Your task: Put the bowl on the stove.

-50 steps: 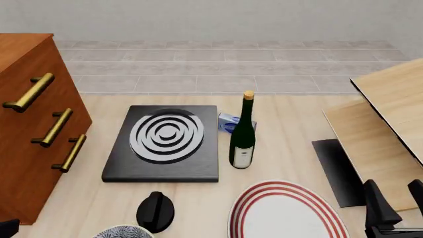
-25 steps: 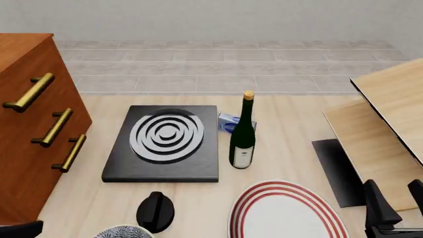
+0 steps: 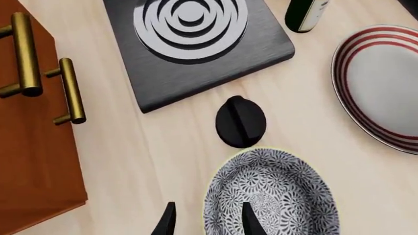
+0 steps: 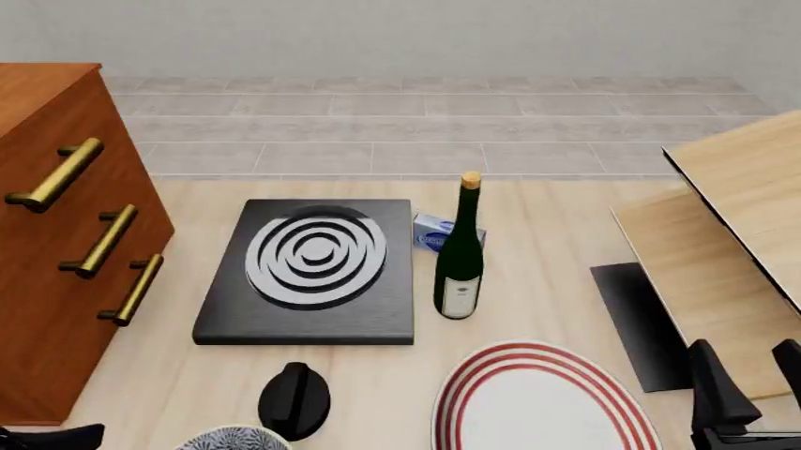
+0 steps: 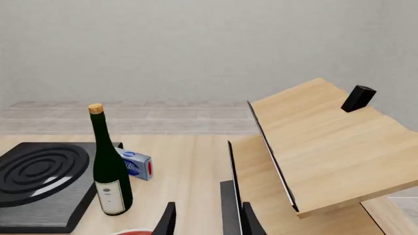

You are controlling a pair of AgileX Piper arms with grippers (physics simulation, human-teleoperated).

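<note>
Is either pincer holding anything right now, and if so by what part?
Nothing is held. The left pincer is open at the bowl's rim, not closed on it; the right pincer is open too.

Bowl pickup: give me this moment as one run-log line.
phase: approach | left gripper: open, over bowl rim | bowl: on table by knob | stove: bare | right gripper: open, idle

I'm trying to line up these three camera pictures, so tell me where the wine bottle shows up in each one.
Front view: the wine bottle stands upright just right of the stove.
Left wrist view: only the bottle's lower part shows, cut off at the picture's edge, beside the stove.
Right wrist view: the whole bottle stands beside the stove.
Shared landmark: the stove.
</note>
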